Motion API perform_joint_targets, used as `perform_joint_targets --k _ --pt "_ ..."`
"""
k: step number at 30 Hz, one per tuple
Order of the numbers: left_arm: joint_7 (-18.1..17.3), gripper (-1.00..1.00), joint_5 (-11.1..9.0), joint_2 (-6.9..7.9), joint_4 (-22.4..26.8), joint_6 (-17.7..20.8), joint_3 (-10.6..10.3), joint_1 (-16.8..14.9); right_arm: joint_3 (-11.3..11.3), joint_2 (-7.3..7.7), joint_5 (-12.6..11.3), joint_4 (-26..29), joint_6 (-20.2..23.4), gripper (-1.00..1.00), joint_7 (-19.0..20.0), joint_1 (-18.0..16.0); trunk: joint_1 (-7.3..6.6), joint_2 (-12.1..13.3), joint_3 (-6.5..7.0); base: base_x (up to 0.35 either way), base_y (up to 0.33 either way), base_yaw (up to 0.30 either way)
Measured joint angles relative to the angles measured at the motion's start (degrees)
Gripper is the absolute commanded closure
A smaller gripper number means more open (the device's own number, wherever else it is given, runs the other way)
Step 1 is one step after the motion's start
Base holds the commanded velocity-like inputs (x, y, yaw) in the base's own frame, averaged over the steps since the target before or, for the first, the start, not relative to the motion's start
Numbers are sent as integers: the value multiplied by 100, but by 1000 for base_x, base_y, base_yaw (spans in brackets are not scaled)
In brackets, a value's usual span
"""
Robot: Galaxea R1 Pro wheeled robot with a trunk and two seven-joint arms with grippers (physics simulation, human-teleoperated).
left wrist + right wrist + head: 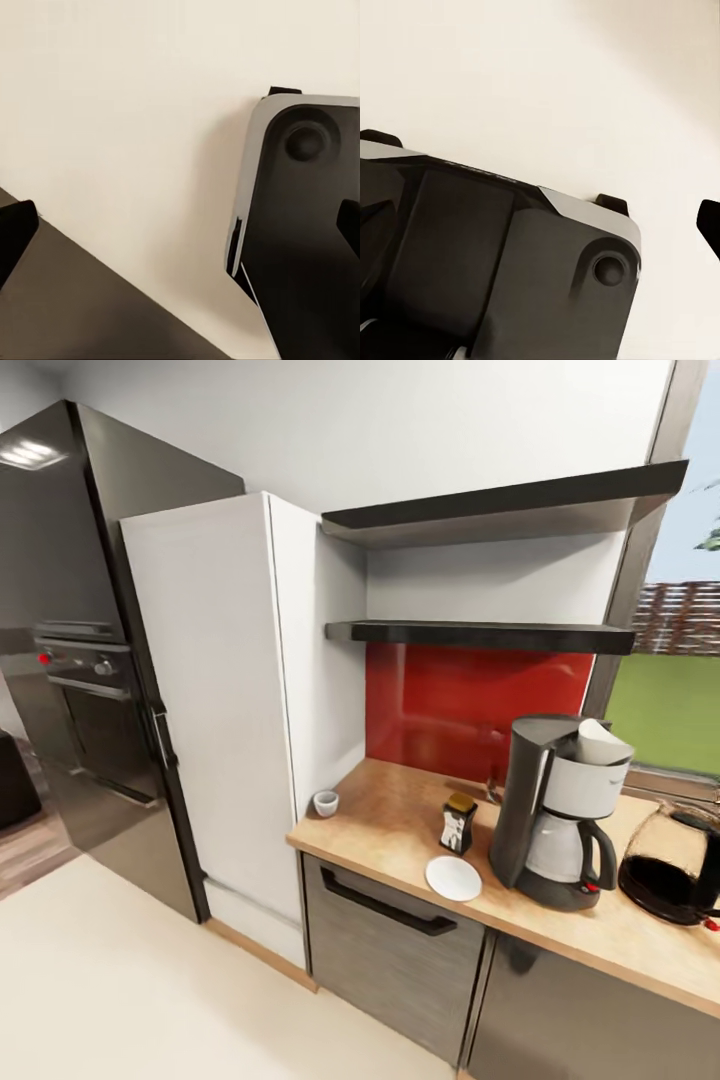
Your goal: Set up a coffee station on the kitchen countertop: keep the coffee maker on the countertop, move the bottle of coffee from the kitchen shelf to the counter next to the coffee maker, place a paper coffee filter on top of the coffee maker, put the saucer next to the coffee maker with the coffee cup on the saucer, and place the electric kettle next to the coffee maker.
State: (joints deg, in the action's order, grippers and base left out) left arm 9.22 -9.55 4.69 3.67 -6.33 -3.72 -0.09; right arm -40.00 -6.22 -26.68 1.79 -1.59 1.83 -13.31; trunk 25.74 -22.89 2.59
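Note:
On the tan countertop (385,815) stands the tall black coffee maker (553,815), with a white paper coffee filter (603,742) on its top. The dark bottle of coffee (458,824) with its gold cap stands just left of it. In front of the bottle lies the white saucer (453,878), bare. The coffee cup (326,803) sits apart at the counter's left end, by the white cabinet. The glass electric kettle (672,865) stands right of the coffee maker. My left gripper (180,229) and right gripper (540,225) hang open over the cream floor and my own dark base, holding nothing.
Two black wall shelves (480,632) hang above a red backsplash (460,705). A tall white cabinet (215,710) and a black oven column (85,660) stand to the left. Dark grey drawer fronts (390,950) sit below the counter. Cream floor (130,990) lies in front.

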Motion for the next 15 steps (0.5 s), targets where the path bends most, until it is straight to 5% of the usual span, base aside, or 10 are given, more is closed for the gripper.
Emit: perform_joint_targets --k 10,15 --pt "1 -100 20 -4 -1 0 0 0 -2 -3 -1 7 0 -100 2 0 1 0 9 210 268 -251" --pt "1 -100 33 -7 -3 1 0 1 -8 -9 2 3 5 -100 7 -1 1 1 13 115 310 -78"
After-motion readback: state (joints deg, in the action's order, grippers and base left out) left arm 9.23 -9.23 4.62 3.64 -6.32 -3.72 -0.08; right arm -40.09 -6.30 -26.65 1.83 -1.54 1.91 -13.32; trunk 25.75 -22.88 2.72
